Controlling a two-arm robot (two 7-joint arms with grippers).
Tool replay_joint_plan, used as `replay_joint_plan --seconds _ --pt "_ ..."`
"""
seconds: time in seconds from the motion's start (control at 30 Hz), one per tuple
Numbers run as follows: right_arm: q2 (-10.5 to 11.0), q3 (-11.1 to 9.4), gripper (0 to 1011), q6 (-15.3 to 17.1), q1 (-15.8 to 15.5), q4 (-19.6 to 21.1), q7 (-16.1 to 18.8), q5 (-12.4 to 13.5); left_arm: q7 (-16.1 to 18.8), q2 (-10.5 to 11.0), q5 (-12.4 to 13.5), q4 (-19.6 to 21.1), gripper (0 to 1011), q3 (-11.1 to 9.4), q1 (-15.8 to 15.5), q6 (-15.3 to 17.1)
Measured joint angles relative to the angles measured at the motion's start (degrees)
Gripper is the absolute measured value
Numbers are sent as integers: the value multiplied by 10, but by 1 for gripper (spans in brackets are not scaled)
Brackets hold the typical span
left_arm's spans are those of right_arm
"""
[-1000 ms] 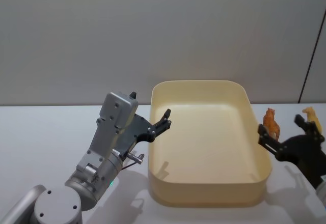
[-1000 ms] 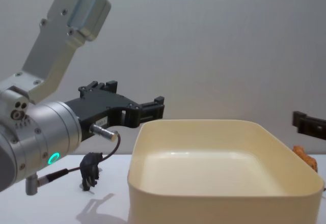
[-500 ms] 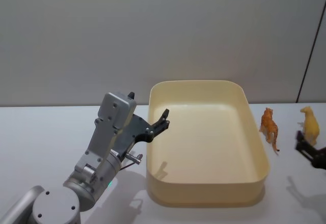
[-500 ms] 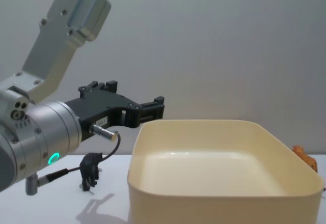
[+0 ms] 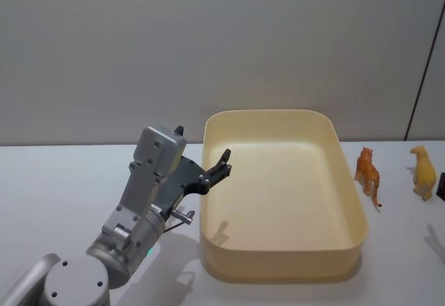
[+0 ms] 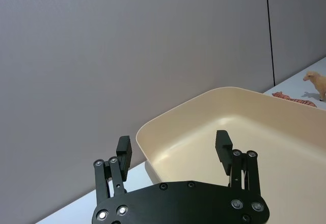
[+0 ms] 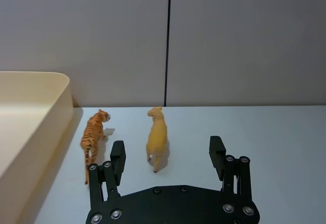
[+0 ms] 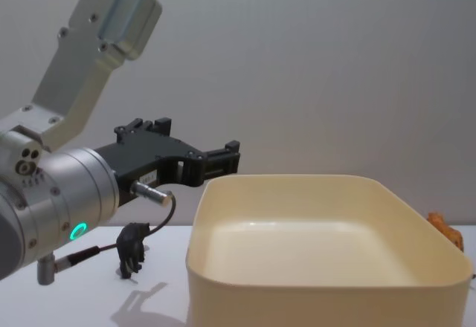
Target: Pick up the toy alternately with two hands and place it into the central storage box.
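Observation:
The central storage box [image 5: 278, 270], a cream-yellow tub, sits mid-table with nothing inside. My left gripper [image 5: 224, 161] hovers open just above the box's left rim [image 8: 223, 182], nothing between its fingers [image 6: 124, 147]. Right of the box stand an orange striped tiger toy [image 5: 368, 174] and a yellow animal toy [image 5: 423, 171]. In the right wrist view my right gripper [image 7: 167, 143] is open, drawn back from the yellow toy [image 7: 157, 137] and the tiger [image 7: 94, 132], touching neither. A small black animal toy [image 8: 132, 247] stands on the table left of the box, under my left arm.
The white table [image 5: 55, 195] runs out to the left of the box. A grey wall [image 5: 208, 42] stands close behind the table. My thick silver left arm [image 8: 52, 208] with its green ring light bulks over the table's left side.
My right gripper has drawn back to the right, away from the tiger and yellow toy, leaving the head and chest views. Both toys stay standing. The left gripper has not moved.

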State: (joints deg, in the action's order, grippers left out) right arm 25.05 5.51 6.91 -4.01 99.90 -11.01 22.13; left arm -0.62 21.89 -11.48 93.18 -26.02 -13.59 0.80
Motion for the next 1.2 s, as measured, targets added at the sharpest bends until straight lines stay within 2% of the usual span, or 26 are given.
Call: replay_joint_plan --seconds 0.23,0.47,0.53,0.57,0.97,1.07,1.2 --pt "-15 6 1001 18 43 -45 5 -14 0 0 0 0 1001 0 0 0" --pt "-36 17 1001 38 91 -101 16 -37 0 0 0 0 1001 0 0 0" --pt "-45 22 1001 45 112 -128 21 -50 0 0 0 0 1001 0 0 0" --pt "-45 22 1001 45 112 -128 21 -50 0 0 0 0 1001 0 0 0" --pt "-87 47 1001 50 202 -256 40 -99 0 0 0 0 1001 0 0 0" --pt "-92 50 1001 48 213 -273 43 -106 0 0 0 0 1001 0 0 0" --pt "-99 54 932 46 227 -294 46 -114 0 0 0 0 1001 0 0 0"
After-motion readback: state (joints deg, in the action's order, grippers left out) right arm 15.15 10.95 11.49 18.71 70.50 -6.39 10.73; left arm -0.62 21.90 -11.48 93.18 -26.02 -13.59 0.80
